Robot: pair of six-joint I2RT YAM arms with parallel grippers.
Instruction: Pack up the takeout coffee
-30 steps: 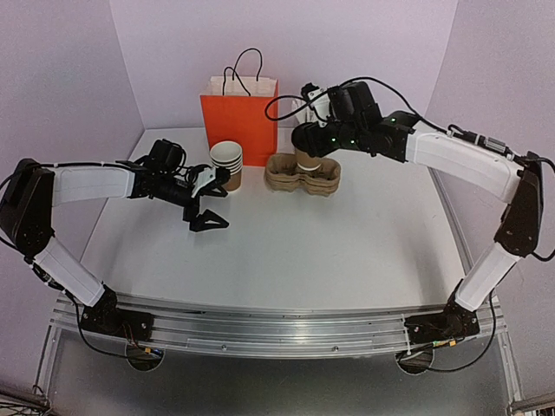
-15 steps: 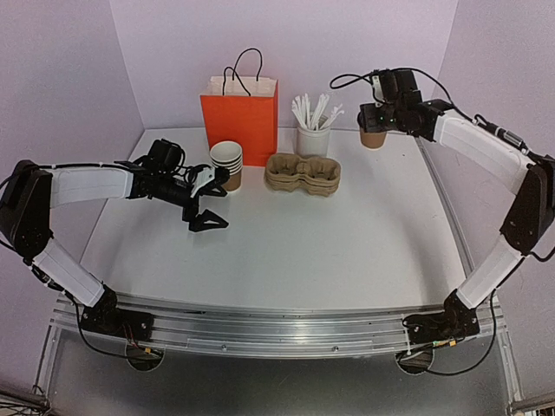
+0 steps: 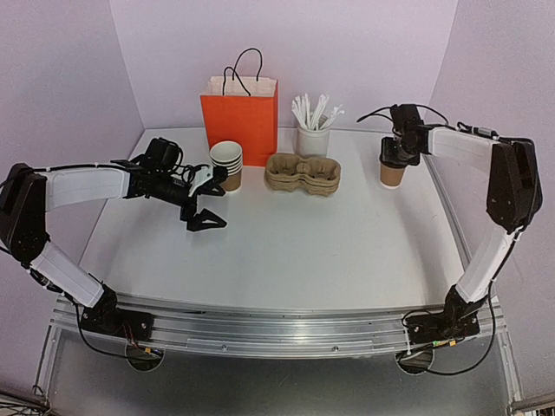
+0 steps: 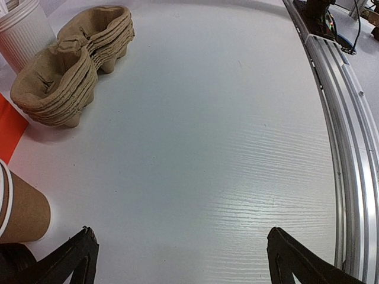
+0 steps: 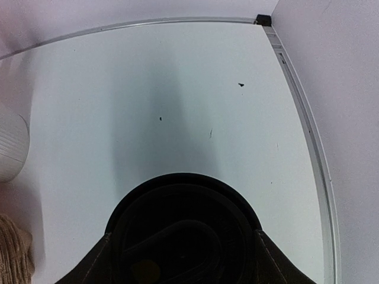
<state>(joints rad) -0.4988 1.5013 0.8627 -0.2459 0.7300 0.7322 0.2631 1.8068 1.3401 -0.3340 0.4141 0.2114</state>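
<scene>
The takeout coffee [image 3: 392,173] stands upright in the upper right of the top view. The right gripper [image 3: 396,158] is clamped around its black dome lid [image 5: 183,236] from above. Whether its base rests on the table [image 3: 286,260] cannot be told.

Nearest, at the bottom of the frame, an aluminium rail [image 3: 277,325] marks the table's edge, and beyond it lies a broad bare stretch. At middle left the left gripper [image 3: 206,215] hangs wide open and empty, just beside the stack of lidless cups [image 3: 227,161]. Farther back are the stacked pulp cup carriers [image 3: 302,173], then the orange paper bag [image 3: 239,126] and the white cup of stirrers [image 3: 313,139] by the back wall.

The step looks like setting the coffee down on the right side of the table. Since the hold is on the lid, it should stay vertical and move gently. The cup is close to the right edge and side wall, so it should come down clear of both.
</scene>
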